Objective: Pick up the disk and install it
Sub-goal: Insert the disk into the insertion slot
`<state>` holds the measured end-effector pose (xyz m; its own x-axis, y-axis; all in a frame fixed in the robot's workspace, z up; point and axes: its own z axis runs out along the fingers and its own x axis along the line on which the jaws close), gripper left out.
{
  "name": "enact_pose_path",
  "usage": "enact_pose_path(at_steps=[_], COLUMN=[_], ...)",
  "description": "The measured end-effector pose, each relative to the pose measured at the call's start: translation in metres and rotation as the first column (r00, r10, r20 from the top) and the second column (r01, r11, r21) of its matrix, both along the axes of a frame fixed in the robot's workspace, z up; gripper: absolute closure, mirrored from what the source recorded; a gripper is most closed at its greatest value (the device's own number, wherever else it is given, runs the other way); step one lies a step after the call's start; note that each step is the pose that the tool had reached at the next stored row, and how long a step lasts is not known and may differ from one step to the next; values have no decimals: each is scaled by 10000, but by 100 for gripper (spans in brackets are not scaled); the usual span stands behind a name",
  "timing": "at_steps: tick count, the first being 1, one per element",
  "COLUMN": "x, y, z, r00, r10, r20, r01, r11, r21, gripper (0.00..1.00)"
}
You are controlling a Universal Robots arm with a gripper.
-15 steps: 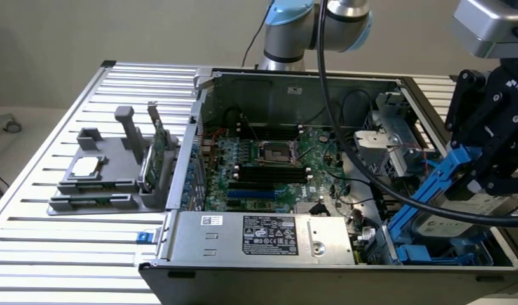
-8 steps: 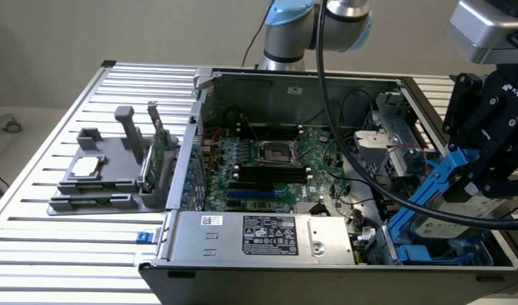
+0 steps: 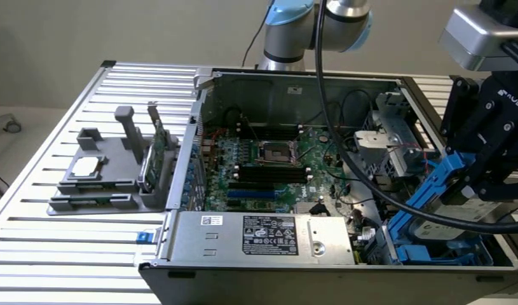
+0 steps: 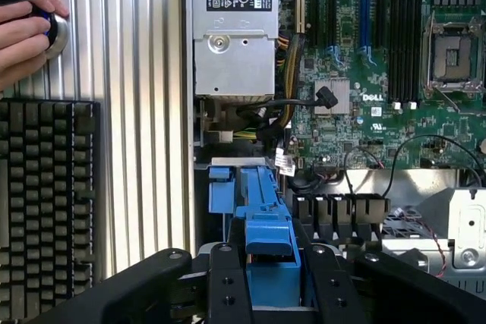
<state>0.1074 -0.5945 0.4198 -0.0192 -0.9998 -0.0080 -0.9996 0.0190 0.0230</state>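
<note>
My gripper (image 3: 472, 181) hangs over the front corner of the open computer case (image 3: 216, 79) on the exterior view's right, shut on the disk (image 3: 430, 189). The disk is tilted, its blue carrier rail sloping down toward the blue drive bay (image 3: 441, 255), with a patch of grey metal showing beneath the rail. In the wrist view, the black fingers (image 4: 228, 282) clamp the blue carrier of the disk (image 4: 267, 221) from both sides, right above the bay's blue bracket (image 4: 220, 181). The label face of the disk shows in the exterior view.
Inside the case lie the motherboard (image 3: 267, 162) and a silver power supply (image 3: 259, 235). A grey fixture on the slatted table holds a square chip (image 3: 85, 167) and an upright green card (image 3: 161, 143). A keyboard (image 4: 45, 202) and a hand (image 4: 23, 32) sit beside the case. A thick black cable (image 3: 352, 159) crosses the case.
</note>
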Motion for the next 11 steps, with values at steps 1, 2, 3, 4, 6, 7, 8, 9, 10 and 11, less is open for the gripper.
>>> enact_pose_path(at_steps=[1, 2, 3, 4, 6, 7, 8, 9, 10, 11], x=[0, -1, -1, -1, -3, -3, -5, -7, -8, -9], y=[0, 0, 0, 0, 0, 0, 0, 0, 0, 0], z=[-5, -9, -12, -14, -17, -19, -22, -26, -29, -33], r00=[10000, 10000, 10000, 10000, 10000, 10000, 10000, 10000, 10000, 10000], r10=[0, 1, 1, 0, 0, 1, 0, 0, 0, 0], r20=[0, 0, 0, 0, 0, 0, 1, 1, 0, 0], r01=[0, -1, -1, 0, 0, -1, 0, 0, 0, 0], r11=[10000, 10000, 10000, 10000, 10000, 10000, 10000, 10000, 10000, 10000], r21=[0, -1, 1, 3, 18, 30, 43, 58, 71, 79], gripper=[67, 67, 67, 67, 67, 67, 67, 67, 67, 67])
